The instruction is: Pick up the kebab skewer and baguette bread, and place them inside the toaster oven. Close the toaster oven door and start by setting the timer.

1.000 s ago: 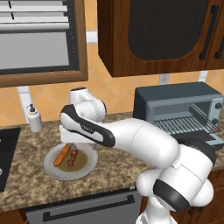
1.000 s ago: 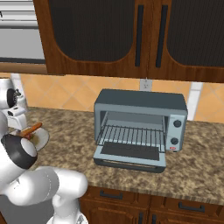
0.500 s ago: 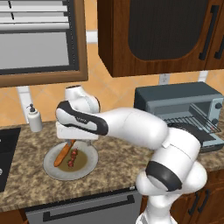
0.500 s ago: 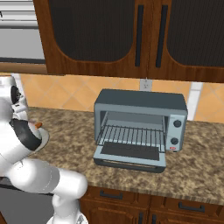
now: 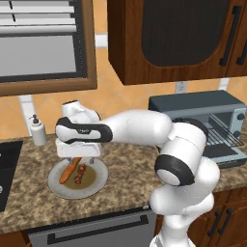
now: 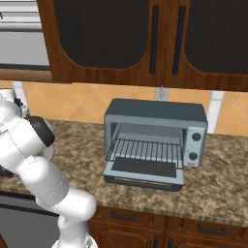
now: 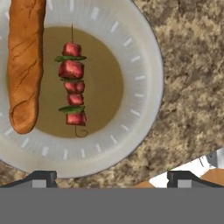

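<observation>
The step in hand is the first pick: the white arm's two-finger gripper (image 7: 111,177) hangs above the round pale plate with a brown centre (image 7: 144,57), jaws spread wide and holding nothing, with its dark fingertips (image 7: 42,177) showing at the bottom of the hand view, just below the plate's near rim. On that plate the kebab skewer (image 7: 72,89), a thin stick strung with dark red chunks and slivers of green, lies in the middle, and the baguette bread (image 7: 25,61), a slim orange-brown loaf with rounded ends, lies just beside it and roughly parallel, apart by a narrow gap. In the left base view the hand covers the far part of the plate (image 5: 58,185), which sits on the speckled brown stone counter (image 5: 125,166). The boxy blue-grey toaster oven (image 6: 157,138) stands well apart along the counter, its glass-fronted door (image 6: 143,172) already dropped open and the wire rack (image 6: 145,150) bare. How high the fingertips stand above the food is hard to judge from these angles. The next move likely calls for shifting over the skewer so the jaws straddle it across its length, then descending and closing without nudging the bread.
</observation>
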Motion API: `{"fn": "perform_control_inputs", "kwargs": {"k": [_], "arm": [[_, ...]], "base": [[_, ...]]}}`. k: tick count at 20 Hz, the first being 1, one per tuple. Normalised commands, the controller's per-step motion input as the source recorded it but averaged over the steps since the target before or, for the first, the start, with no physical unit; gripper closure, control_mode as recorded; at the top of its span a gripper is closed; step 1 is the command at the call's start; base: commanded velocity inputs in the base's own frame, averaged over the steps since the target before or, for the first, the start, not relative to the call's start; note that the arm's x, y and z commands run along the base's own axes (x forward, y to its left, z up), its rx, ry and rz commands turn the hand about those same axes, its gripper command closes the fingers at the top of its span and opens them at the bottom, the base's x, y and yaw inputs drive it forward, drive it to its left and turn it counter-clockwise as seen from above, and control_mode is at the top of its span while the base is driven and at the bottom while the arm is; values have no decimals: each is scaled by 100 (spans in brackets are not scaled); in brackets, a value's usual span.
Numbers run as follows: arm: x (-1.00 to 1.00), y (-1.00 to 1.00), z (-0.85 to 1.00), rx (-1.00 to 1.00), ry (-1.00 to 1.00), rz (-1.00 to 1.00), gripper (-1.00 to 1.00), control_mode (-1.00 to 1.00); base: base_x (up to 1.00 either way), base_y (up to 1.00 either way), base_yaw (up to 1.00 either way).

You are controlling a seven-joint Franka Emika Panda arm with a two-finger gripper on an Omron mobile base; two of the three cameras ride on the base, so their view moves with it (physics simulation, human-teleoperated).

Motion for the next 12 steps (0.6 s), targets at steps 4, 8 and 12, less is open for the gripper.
{"fn": "perform_control_inputs", "kwargs": {"k": [4,8,12], "arm": [[13,8,-26,-3,0,-1,-100,-100],[13,1,-27,0,0,0,-100,-100],[19,13,-32,0,0,0,-100,-100]], "base": [[0,0,0],[0,0,0],[0,0,0]]}}
